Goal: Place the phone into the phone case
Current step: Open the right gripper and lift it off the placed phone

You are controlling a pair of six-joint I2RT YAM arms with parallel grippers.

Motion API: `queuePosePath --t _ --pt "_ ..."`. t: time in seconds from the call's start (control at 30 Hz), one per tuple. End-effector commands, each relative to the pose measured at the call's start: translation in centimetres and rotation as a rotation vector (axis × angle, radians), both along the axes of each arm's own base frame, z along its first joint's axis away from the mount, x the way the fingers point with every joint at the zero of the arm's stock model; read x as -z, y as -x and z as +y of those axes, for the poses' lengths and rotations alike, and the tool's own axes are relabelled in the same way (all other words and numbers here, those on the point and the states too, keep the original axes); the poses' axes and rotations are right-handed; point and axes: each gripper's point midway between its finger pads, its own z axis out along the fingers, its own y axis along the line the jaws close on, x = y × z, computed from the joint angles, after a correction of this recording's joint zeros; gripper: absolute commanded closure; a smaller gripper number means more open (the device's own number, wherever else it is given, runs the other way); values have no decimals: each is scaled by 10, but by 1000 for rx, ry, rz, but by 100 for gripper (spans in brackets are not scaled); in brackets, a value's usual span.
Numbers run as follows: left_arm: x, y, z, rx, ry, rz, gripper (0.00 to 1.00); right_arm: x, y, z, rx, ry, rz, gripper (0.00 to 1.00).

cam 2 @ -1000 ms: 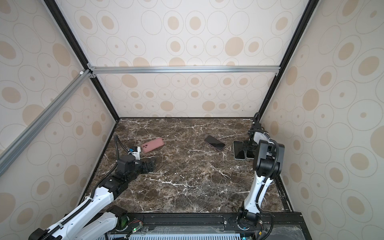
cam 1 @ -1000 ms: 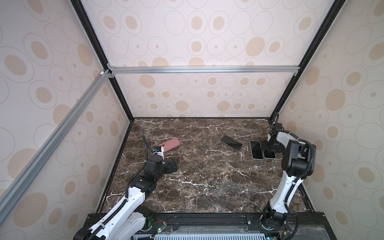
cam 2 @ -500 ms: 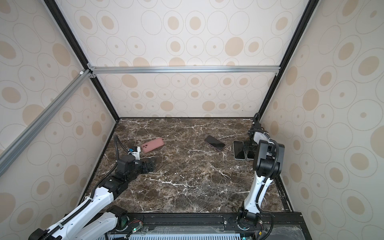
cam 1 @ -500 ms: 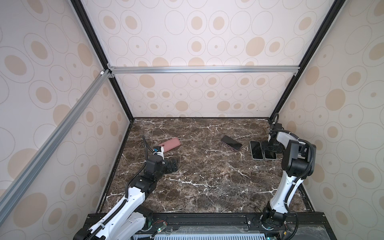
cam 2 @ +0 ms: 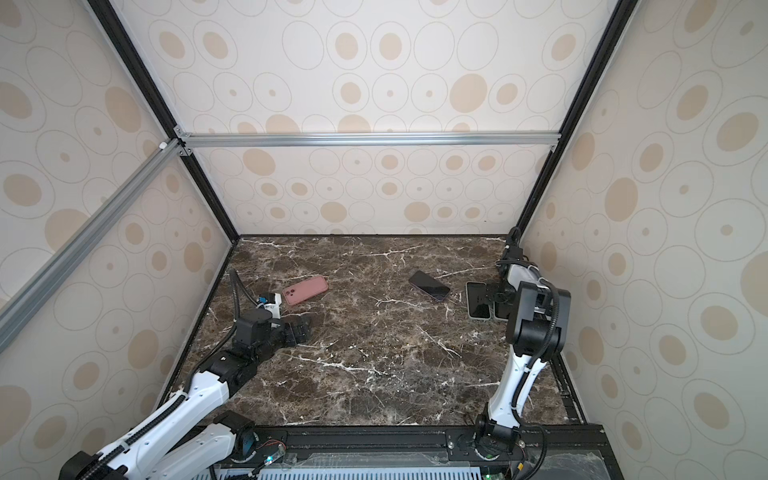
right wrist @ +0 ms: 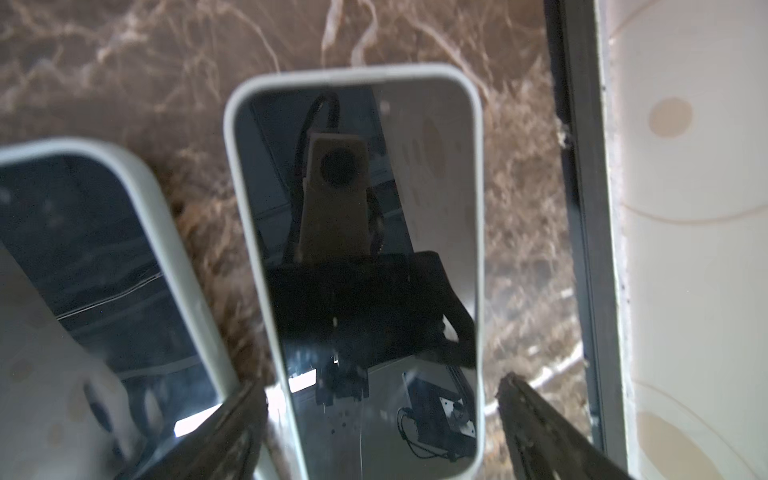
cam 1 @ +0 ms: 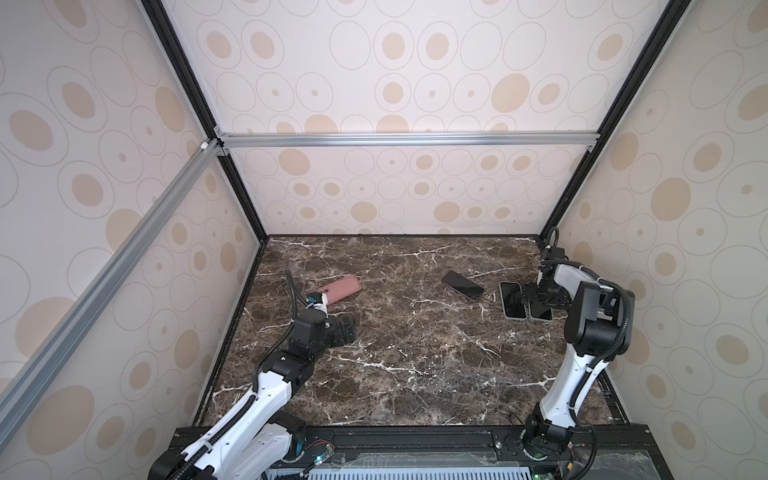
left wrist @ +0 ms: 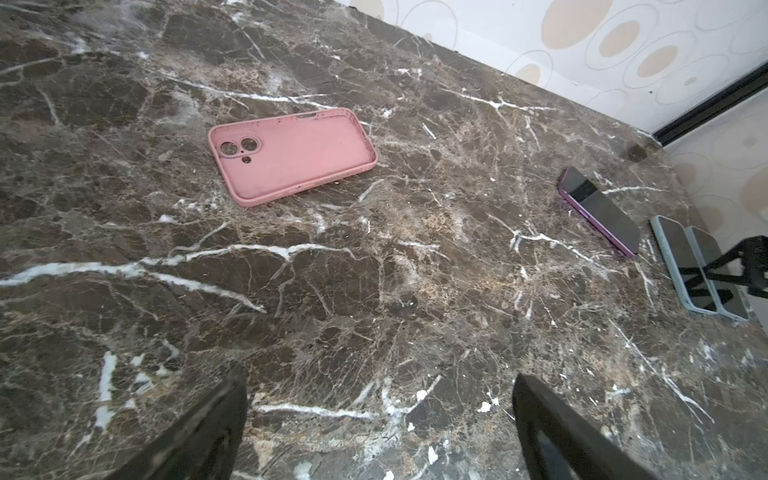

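Likely stiff, thin and glass-slick, the phone (right wrist: 353,208) wants a pinch across its long edges; right claw (right wrist: 379,382) straddles it unclenched, left claw (left wrist: 378,380) agape.

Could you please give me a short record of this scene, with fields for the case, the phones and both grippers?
Case: pink case, empty, open side up, back left of the table
Phones: purple phone mid-table; inner pale phone and outer pale phone side by side by the right wall; all screen up
Left gripper: open, above bare table near the case
Right gripper: open, jaws either side of the outer pale phone
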Motion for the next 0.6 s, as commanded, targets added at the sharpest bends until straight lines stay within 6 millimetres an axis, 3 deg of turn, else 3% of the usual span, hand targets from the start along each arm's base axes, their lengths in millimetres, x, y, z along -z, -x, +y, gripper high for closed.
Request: queuePosePath --t 0.0,0.13,0.27,0.37,0.57 --pt "-13 -17 7 -61 -5 -13 0 -43 3 10 -2 67 -78 11" --pt "-8 -32 12 -102 -19 18 1 -72 3 44 -72 91 -148 11" --pt "-3 -49 20 -138 -57 57 2 -93 2 96 -176 -15 -240 14" --pt "3 -60 28 -162 -105 100 4 -104 0 141 -275 -137 -320 15" --pt "10 -80 46 -208 -168 130 6 -117 9 195 -384 -246 -362 15"
